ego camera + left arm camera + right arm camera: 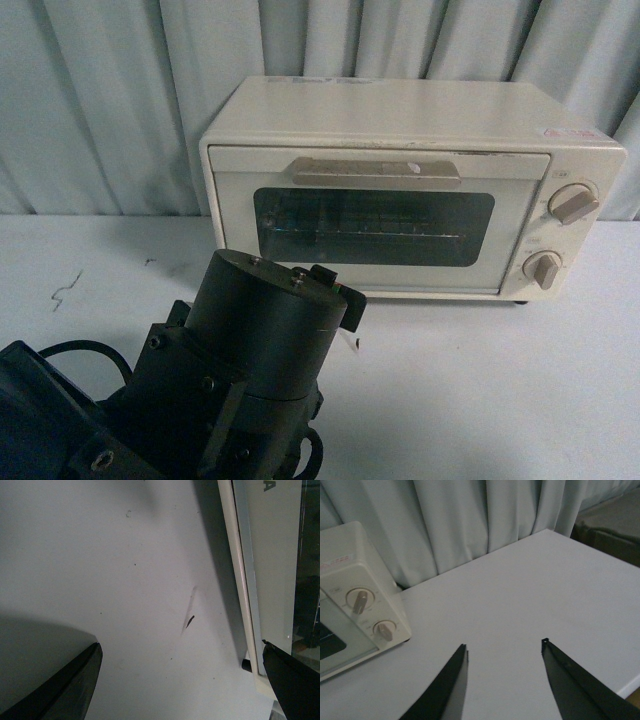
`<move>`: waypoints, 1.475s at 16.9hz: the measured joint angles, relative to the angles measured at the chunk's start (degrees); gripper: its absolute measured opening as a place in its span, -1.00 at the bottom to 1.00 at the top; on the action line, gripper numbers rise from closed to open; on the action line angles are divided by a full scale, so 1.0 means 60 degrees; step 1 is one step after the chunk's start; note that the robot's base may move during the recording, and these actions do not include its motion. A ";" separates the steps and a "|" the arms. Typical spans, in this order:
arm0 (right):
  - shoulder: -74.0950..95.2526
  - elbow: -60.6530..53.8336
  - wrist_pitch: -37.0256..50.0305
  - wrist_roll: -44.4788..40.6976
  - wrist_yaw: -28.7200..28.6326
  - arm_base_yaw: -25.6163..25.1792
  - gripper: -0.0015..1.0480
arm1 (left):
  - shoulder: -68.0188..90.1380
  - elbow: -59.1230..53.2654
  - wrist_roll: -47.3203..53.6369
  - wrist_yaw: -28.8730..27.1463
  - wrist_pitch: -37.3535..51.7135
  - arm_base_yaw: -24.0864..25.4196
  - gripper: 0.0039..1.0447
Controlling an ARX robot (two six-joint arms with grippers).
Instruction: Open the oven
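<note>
The cream-white oven (400, 120) stands at the back of the table with its dark glass door (375, 227) closed and its beige bar handle (376, 172) along the door's top. My left arm (250, 350) rises in front of the door's lower left corner. In the left wrist view my left gripper (180, 643) is open over bare table, one finger (292, 680) overlapping the oven's front edge (250, 605). My right gripper (505, 643) is open and empty over the table, to the right of the oven (345, 560).
Two beige knobs (574, 203) (543, 270) sit on the oven's right panel. A grey curtain (100, 100) hangs behind the white table (500, 390). The table's right edge (630, 685) and dark boxes (615, 540) beyond it show in the right wrist view.
</note>
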 joint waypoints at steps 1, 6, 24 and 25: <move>0.1151 0.0004 0.1290 -0.0535 -0.0557 -0.0557 -0.23 | 0.0000 0.0000 0.0000 0.0000 0.0000 0.0000 0.88; 0.9854 0.2572 0.7741 -0.2058 -0.1479 0.0612 -0.96 | 0.0000 0.0000 0.0000 0.0004 0.0004 0.0000 0.88; 1.4539 0.7224 0.7213 -0.1920 -0.1643 0.3697 -0.96 | 0.0000 0.0000 0.0000 0.0004 0.0007 0.0000 0.88; 1.4539 0.7133 0.7249 -0.1898 -0.1614 0.3672 -0.96 | 0.0000 0.0000 0.0000 0.0004 0.0007 0.0000 0.88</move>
